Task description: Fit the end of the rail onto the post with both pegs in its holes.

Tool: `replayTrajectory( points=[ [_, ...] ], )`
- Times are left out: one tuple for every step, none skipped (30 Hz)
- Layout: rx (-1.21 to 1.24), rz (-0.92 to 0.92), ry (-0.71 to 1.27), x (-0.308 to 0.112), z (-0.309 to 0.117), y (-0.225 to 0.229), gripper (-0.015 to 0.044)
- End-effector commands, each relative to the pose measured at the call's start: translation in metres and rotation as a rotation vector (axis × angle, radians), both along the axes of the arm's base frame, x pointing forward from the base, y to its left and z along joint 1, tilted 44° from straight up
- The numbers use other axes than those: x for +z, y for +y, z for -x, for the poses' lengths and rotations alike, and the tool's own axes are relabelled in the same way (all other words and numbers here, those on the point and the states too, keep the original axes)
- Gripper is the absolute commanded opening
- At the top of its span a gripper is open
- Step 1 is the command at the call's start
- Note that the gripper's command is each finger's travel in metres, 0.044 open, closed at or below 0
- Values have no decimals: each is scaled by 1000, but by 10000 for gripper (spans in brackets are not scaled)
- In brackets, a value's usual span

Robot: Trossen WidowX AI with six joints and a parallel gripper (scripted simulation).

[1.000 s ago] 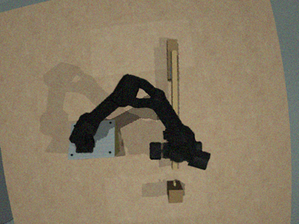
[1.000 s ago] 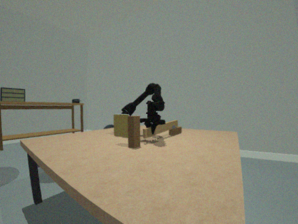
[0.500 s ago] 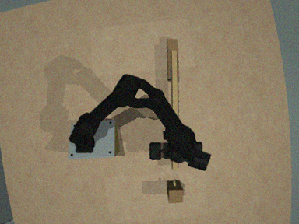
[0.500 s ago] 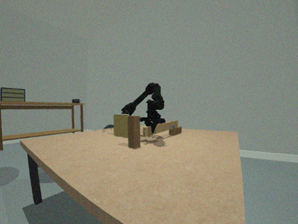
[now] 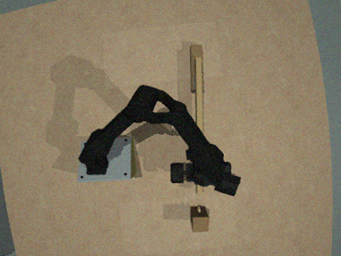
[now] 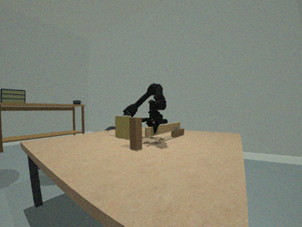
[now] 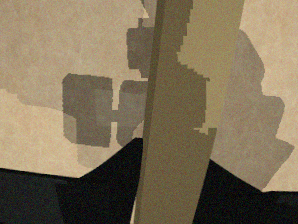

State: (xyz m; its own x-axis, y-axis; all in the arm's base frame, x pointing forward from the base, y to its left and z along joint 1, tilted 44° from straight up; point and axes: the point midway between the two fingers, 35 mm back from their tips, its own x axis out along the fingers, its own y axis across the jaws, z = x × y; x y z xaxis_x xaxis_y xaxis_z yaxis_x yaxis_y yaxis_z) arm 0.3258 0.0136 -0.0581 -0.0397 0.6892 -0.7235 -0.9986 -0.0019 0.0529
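The long wooden rail (image 5: 200,100) (image 6: 167,128) (image 7: 175,110) runs from the low footboard block (image 5: 196,49) (image 6: 177,133) toward the post (image 5: 200,223) (image 6: 135,134). My gripper (image 6: 155,131) (image 7: 159,147) is shut on the rail near its near end, one finger on each side; the arm hides the fingertips in the top view. The near end is raised off the table, with a gap between it and the post. A light peg (image 5: 199,209) shows on the post's rail-facing side; the other peg and the rail's holes are not visible. The far end is at the block; its seating in the bracket is unclear.
The arm's base plate (image 5: 116,169) is fixed on the table (image 5: 268,134) (image 6: 193,190), left of the rail in the top view. The arm arches from it over the rail. A side table (image 6: 43,105) stands away by the wall.
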Motion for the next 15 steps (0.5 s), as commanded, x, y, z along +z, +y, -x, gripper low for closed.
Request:
replayTrajectory(
  points=[
    [-10,-4,-14,5,-4,-5,0],
    [-10,-4,-14,5,-4,-5,0],
    [-10,-4,-14,5,-4,-5,0],
    [-10,-4,-14,6,-4,-6,0],
    [-10,-4,-14,6,-4,-6,0],
    [-10,-4,-14,6,-4,-6,0],
    [-10,-4,-14,7,-4,-7,0],
    [-10,-3,-14,7,-4,-7,0],
    [-10,-3,-14,7,-4,-7,0],
    [-10,-3,-14,7,-4,-7,0],
    [-10,-3,-14,7,-4,-7,0],
    [-10,-4,-14,7,-4,-7,0],
    [-10,-4,-14,7,-4,-7,0],
    [-10,-4,-14,6,-4,-6,0],
    [-10,-4,-14,6,-4,-6,0]
  ],
)
